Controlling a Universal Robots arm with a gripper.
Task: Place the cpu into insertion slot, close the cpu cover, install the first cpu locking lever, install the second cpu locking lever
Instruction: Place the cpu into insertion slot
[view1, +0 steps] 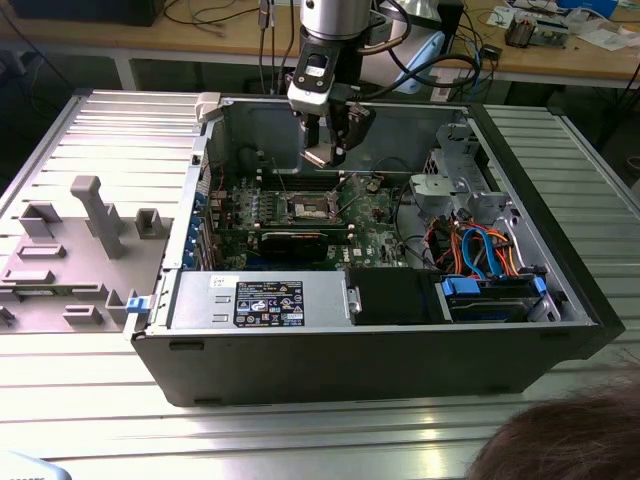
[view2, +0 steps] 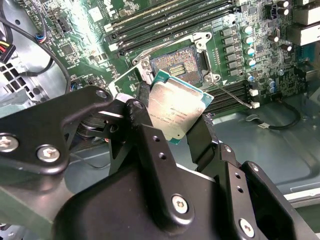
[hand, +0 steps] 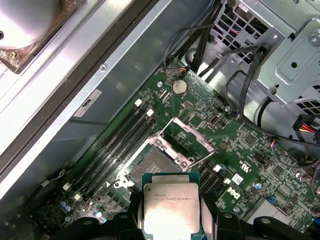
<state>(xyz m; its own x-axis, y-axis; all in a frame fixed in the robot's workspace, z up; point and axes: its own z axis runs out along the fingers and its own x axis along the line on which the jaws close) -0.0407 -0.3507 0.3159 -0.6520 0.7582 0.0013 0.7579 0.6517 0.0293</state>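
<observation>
My gripper hangs inside the open computer case, above the motherboard, shut on the cpu. In both wrist views the cpu is a flat silvery square chip clamped at its edges between the black fingers. The insertion slot lies bare below the chip and apart from it, its dark contact field showing. The cpu cover stands swung up at one side of the slot. A thin locking lever juts out beside the slot.
Long black memory slots run beside the socket. A drive cage with orange and blue cables is at the exterior view's right. A power supply spans the case's front. Grey part holders stand outside, left. A person's hair shows at the bottom right.
</observation>
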